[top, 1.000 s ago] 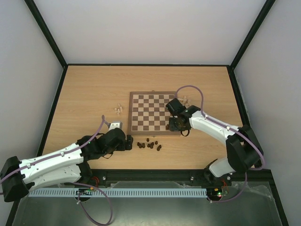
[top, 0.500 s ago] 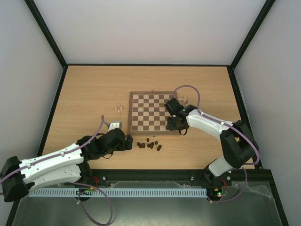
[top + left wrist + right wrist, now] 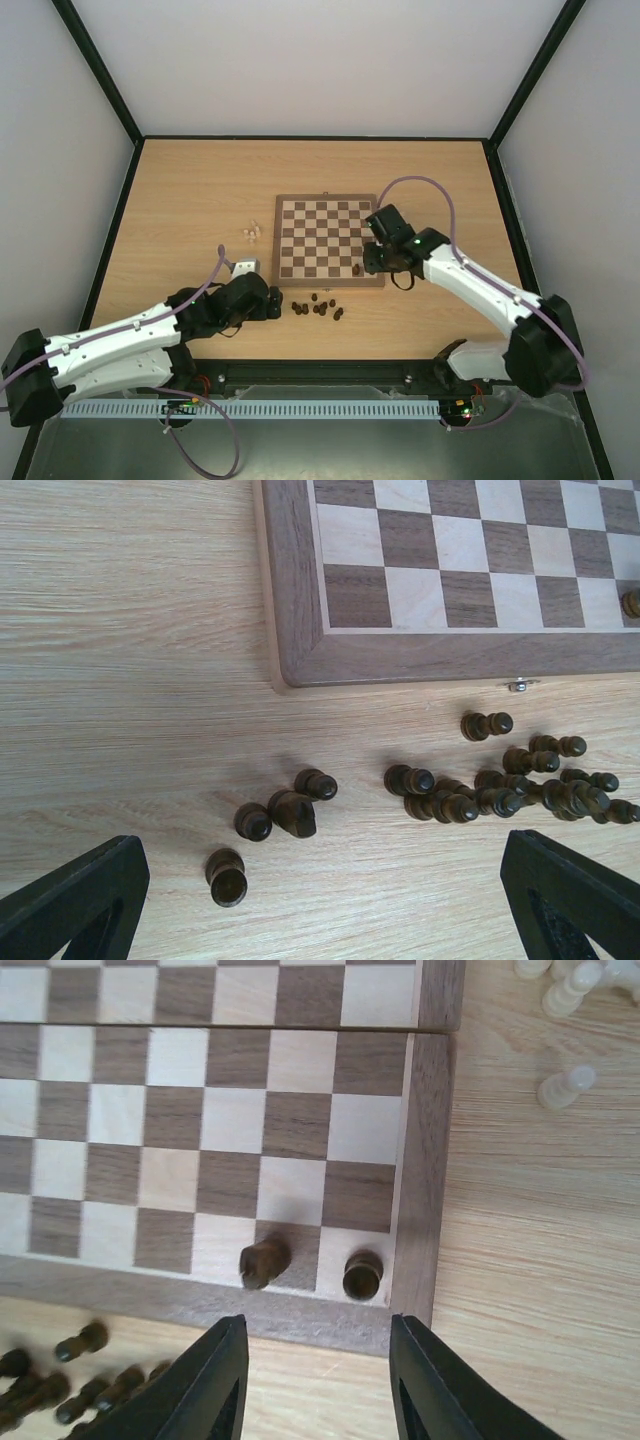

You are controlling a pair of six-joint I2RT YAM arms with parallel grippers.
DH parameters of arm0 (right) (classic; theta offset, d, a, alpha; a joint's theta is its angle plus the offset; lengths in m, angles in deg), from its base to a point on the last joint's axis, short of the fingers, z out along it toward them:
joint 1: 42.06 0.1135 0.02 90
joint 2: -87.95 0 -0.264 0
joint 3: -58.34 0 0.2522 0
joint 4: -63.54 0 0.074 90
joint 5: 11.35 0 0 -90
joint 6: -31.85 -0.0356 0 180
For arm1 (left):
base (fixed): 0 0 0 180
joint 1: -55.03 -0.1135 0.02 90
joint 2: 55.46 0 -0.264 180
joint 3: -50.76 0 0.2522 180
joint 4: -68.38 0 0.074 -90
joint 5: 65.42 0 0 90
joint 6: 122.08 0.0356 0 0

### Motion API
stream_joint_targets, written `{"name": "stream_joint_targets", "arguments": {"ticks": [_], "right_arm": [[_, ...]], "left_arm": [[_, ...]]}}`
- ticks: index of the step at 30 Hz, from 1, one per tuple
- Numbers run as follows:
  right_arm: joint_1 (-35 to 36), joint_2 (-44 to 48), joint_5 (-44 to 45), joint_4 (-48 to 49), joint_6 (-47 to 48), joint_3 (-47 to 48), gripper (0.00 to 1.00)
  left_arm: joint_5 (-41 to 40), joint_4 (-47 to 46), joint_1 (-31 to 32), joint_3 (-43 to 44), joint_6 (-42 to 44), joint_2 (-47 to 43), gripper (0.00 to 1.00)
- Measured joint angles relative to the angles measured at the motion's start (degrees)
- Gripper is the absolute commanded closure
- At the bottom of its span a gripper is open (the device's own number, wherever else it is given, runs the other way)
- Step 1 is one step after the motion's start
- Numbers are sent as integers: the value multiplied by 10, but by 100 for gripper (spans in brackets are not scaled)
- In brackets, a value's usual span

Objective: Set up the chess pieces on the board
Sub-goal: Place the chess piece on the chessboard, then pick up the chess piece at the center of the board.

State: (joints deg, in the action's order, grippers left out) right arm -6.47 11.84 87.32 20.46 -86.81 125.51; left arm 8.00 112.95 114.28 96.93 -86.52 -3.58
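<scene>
The board [image 3: 320, 238] lies mid-table. In the right wrist view two dark pieces stand on its near row by the right corner: a knight-like piece [image 3: 263, 1260] and a rook-like piece [image 3: 363, 1274]. My right gripper [image 3: 320, 1385] is open and empty, just above the near frame [image 3: 300, 1310] in front of them; in the top view it [image 3: 372, 262] sits at the board's near right corner. My left gripper [image 3: 320, 900] is open and empty over loose dark pieces [image 3: 280, 815] on the table; in the top view it [image 3: 276, 302] is left of the dark pile [image 3: 320, 307].
More dark pieces [image 3: 520, 785] lie in a cluster right of the left gripper, near the board's frame [image 3: 300, 630]. Pale pieces lie left of the board [image 3: 251, 233] and off its right edge [image 3: 566, 1088]. Black rails [image 3: 115, 220] border the table.
The right arm has swung its elbow out to the right, and its wrist has shifted a little right at the board's near right corner. The left arm has not moved.
</scene>
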Motion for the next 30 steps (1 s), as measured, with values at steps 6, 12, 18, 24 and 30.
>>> {"name": "stream_joint_targets", "arguments": {"ticks": [6,12,18,24,30], "right_arm": [[60,60,-19,-15,-9,-7,57],[168,24,-35,-20,-18,-3,62],[232,-51,-32,-23,-17,22,64],[252,-97,-34,-18,-12,41,65],[253,-128,-38,-10,-6,54,66]], "left_arm": [[-12,1,0,4,0,7,1],[-30,7,0,19,-5,-3,0],[-36,18,0,20,-24,-42,1],[-38,24,0,20,-39,-71,1],[-40,32,0,12,-49,-75,0]]}}
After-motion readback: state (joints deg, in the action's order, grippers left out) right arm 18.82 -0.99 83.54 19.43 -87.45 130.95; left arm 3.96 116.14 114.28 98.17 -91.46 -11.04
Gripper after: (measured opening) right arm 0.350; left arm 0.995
